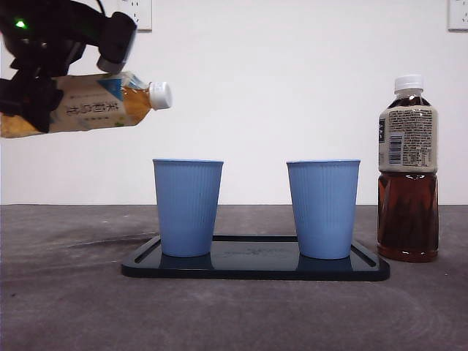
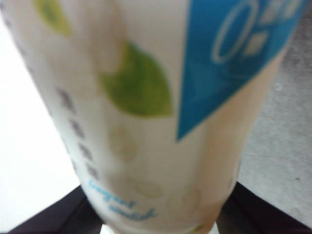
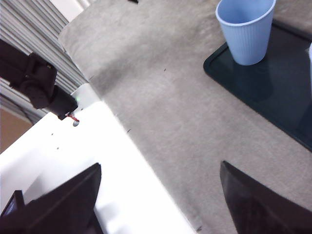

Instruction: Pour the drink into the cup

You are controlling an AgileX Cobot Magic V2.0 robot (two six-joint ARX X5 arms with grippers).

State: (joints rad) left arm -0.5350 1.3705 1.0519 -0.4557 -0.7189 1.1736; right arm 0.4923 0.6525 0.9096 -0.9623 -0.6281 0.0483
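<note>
My left gripper (image 1: 35,95) is shut on a pale green-tea bottle (image 1: 88,104) and holds it high at the left, tipped almost level. Its white cap (image 1: 160,95) is on and points toward the cups. The label of the green-tea bottle (image 2: 146,112) fills the left wrist view, between my two jaws. Two blue paper cups, one on the left (image 1: 187,207) and one on the right (image 1: 322,208), stand upright on a black tray (image 1: 256,268). The bottle's mouth is above the left edge of the left cup. My right gripper (image 3: 160,166) is open and empty over the bare table.
A tall bottle of dark tea (image 1: 408,172) with a white cap stands upright on the table just right of the tray. The right wrist view shows one blue cup (image 3: 246,29) on a corner of the tray (image 3: 273,92) and the table's edge.
</note>
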